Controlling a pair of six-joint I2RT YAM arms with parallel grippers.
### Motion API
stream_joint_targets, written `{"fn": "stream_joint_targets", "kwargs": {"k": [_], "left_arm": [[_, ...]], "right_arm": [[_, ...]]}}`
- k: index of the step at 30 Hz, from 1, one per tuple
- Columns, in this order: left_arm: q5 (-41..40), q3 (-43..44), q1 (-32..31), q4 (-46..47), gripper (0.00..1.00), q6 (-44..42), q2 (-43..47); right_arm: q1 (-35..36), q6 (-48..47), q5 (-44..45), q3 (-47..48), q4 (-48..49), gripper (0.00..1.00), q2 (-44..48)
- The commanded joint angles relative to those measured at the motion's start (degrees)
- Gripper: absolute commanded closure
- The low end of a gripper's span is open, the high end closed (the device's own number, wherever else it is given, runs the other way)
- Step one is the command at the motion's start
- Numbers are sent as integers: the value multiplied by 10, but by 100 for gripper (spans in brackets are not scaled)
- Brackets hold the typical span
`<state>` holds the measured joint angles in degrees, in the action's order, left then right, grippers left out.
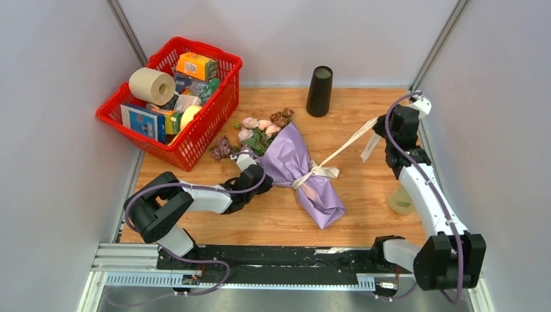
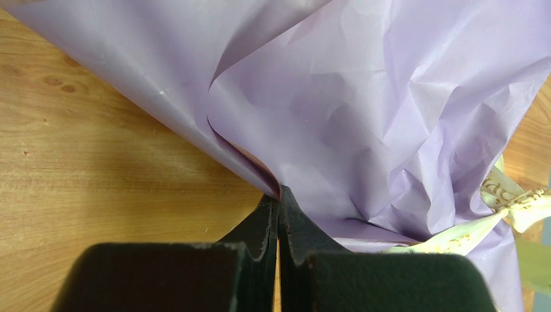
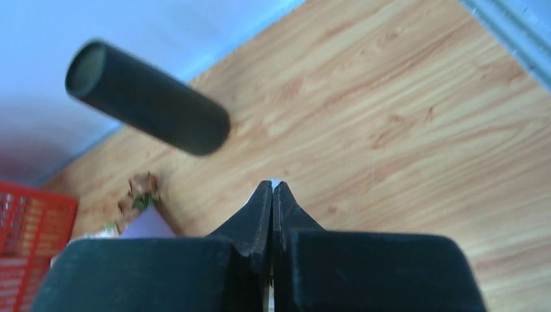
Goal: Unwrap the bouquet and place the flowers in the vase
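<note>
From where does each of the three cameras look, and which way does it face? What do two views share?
Top external: above and behind the arms, looking down at the wooden table; both arms, left gripper and right gripper show.
Left wrist: on the left arm, facing along its shut fingers into the lilac-paper-wrapped rose bouquet.
Right wrist: on the right arm, facing past its shut fingers towards the tall matte black cylinder vase.
Shared: bouquet and cream fabric ribbon, top and left wrist; vase, top and right wrist.

White-and-black arms (image 1: 209,199); purple cables (image 1: 387,130); black fingers (image 2: 263,227)
</note>
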<state>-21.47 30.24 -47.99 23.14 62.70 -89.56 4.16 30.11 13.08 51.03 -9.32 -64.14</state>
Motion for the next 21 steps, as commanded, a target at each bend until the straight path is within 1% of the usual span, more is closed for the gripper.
{"fn": "stream_joint_targets", "kwargs": {"k": [1,3,6,7,11,14,17,19,20,21], "left_arm": [[2,-11,-2,16,100,-24,11],[11,-17,-2,38,100,-31,10],[22,-12,-2,47,100,-41,4],[24,-10,-2,48,100,-41,3],[35,-2,-2,52,100,-48,-6],[39,-1,-2,56,100,-50,-7],[39,3,-2,56,100,-56,-6],[40,8,-1,56,100,-58,-8],[42,14,-1,56,100,-59,-12],[43,17,-2,58,100,-58,-14]], "right_arm": [[-31,-10,45,81,46,100,-42],[-36,-22,48,107,61,100,-64],[-36,-44,49,147,73,100,-101],[-55,-49,52,159,72,100,-119],[-73,-53,79,204,63,100,-157],[-97,-49,74,234,54,100,-183],[-113,-50,49,262,46,100,-215],[-113,-50,4,282,27,100,-237],[-112,-50,-31,283,21,96,-245],[-111,-47,-70,279,17,89,-252]]}}
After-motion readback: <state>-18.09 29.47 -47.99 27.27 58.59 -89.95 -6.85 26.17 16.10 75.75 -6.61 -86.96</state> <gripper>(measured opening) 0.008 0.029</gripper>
